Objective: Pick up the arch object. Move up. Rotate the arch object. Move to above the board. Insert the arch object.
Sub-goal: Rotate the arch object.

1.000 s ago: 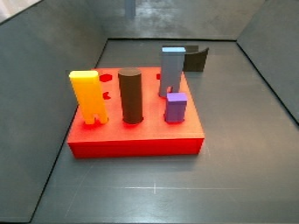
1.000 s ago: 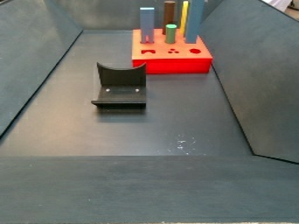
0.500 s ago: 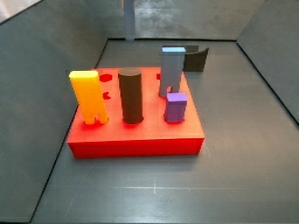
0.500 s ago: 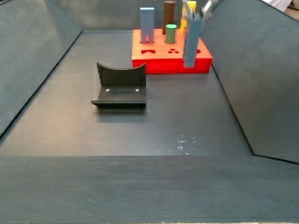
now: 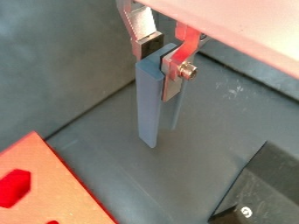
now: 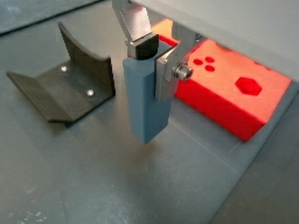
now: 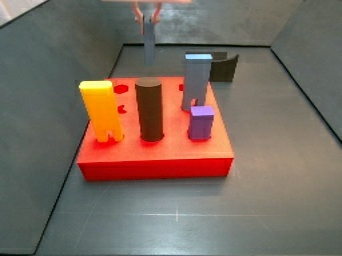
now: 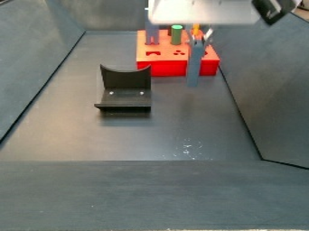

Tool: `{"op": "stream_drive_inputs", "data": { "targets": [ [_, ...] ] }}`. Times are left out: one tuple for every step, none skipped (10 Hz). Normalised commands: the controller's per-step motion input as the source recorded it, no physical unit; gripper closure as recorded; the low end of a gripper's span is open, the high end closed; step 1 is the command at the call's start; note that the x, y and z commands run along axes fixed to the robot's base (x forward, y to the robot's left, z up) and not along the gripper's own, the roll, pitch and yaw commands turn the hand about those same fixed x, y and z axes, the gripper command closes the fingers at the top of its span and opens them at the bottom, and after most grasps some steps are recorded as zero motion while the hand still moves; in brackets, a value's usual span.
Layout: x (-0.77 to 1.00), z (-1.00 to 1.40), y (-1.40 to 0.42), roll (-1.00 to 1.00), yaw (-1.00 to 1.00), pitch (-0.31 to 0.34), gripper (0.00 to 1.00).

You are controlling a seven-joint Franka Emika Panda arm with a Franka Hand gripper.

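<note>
My gripper [image 7: 150,12] is shut on the arch object [image 7: 147,38], a slim steel-blue piece that hangs upright from the fingers. It shows in both wrist views [image 5: 151,103] [image 6: 142,101], gripped at its upper end between the silver fingers [image 5: 176,66]. The arch object hangs over the grey floor beside the red board [image 7: 154,155], not over it. In a side view the gripper [image 8: 198,36] holds the arch object [image 8: 193,63] in front of the board [image 8: 208,63]. The board's corner shows in both wrist views [image 5: 35,179] [image 6: 233,92].
On the board stand a yellow-orange peg [image 7: 100,110], a dark brown cylinder [image 7: 151,108], a thicker blue-grey block [image 7: 197,78] and a purple block [image 7: 201,122]. The dark fixture [image 8: 123,88] stands on the floor near the board and shows in a wrist view [image 6: 65,74]. Grey walls enclose the floor.
The gripper has come down into view with the arch object in it. The piece now hangs lower, beside the board. The pegs and fixture have not moved.
</note>
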Motion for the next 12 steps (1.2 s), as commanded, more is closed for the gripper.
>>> {"op": "stream_drive_inputs", "data": {
  "targets": [
    [0.03, -0.99, 0.0, 0.05, 0.03, -0.045, 1.0],
    [0.02, -0.74, 0.01, 0.06, 0.02, -0.045, 1.0],
    [0.03, -0.65, 0.01, 0.07, 0.02, -0.047, 1.0],
    [0.02, -0.46, 0.01, 0.08, 0.02, -0.038, 1.0],
    [0.03, -0.37, 0.01, 0.08, 0.01, -0.036, 1.0],
    [0.02, -0.33, 0.01, 0.08, 0.01, -0.029, 1.0],
    [0.0, -0.33, 0.01, 0.08, 0.01, -0.016, 1.0],
    [0.0, -0.33, 0.01, 0.08, 0.01, -0.017, 1.0],
    [0.01, -0.33, 0.01, 0.08, 0.01, -0.017, 1.0],
    [0.0, 0.0, 0.0, 0.08, 0.01, -0.017, 0.0],
    [0.0, 1.0, 0.0, 0.08, 0.01, -0.022, 0.0],
    [-0.02, 0.98, 0.0, 0.08, 0.02, -0.006, 0.0]
  ]
}}
